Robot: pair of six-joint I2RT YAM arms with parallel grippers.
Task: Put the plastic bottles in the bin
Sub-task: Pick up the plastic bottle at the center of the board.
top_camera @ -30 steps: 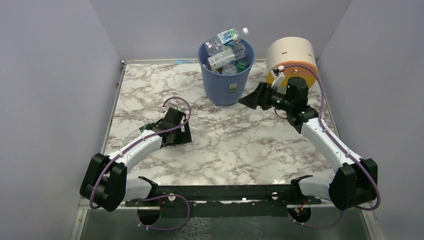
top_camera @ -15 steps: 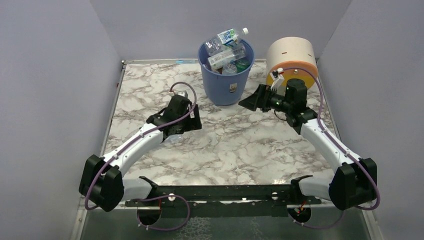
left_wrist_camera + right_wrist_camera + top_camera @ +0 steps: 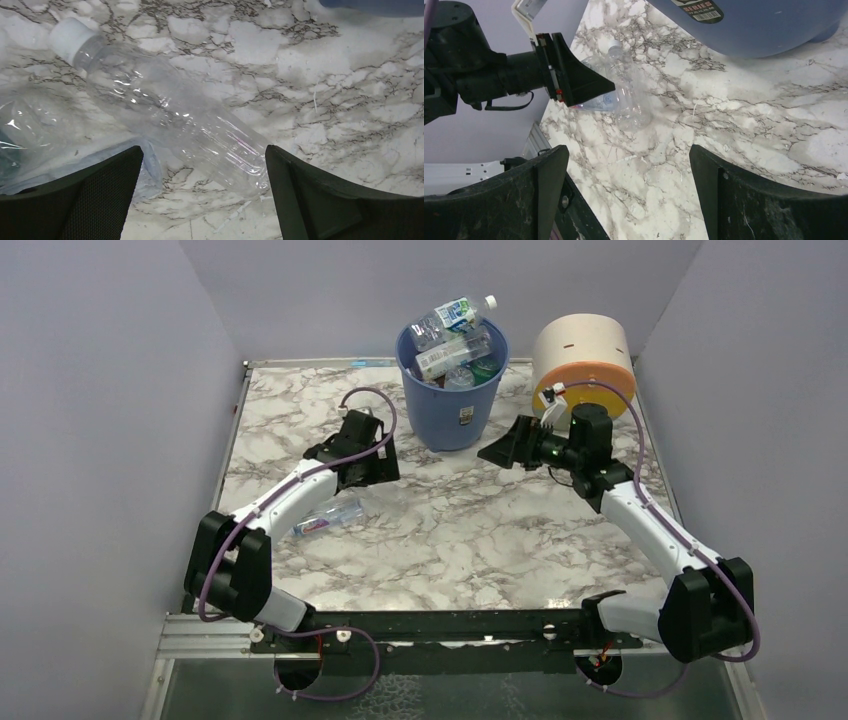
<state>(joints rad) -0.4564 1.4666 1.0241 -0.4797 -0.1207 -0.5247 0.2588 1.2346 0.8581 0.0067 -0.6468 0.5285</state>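
The blue bin [image 3: 452, 400] stands at the back of the table with several plastic bottles [image 3: 455, 315] piled in it. A clear bottle [image 3: 170, 115] with a white cap lies slanted on the marble, its base between my left gripper's fingers. My left gripper [image 3: 202, 165] is open just above it, left of the bin [image 3: 764, 25] in the top view [image 3: 372, 468]. Another crumpled bottle [image 3: 30, 135] lies beside it. A labelled bottle [image 3: 328, 519] lies nearer, under the left arm. My right gripper [image 3: 497, 448] hangs open and empty right of the bin, facing the clear bottle [image 3: 624, 95].
A cream drum [image 3: 583, 355] with an orange band stands at the back right, just behind the right arm. Grey walls close in the marble table [image 3: 480, 530] on three sides. The left gripper [image 3: 574, 82] shows in the right wrist view.
The left arm has swung from the near left toward the bin, uncovering the labelled bottle behind it. The right arm has barely moved.
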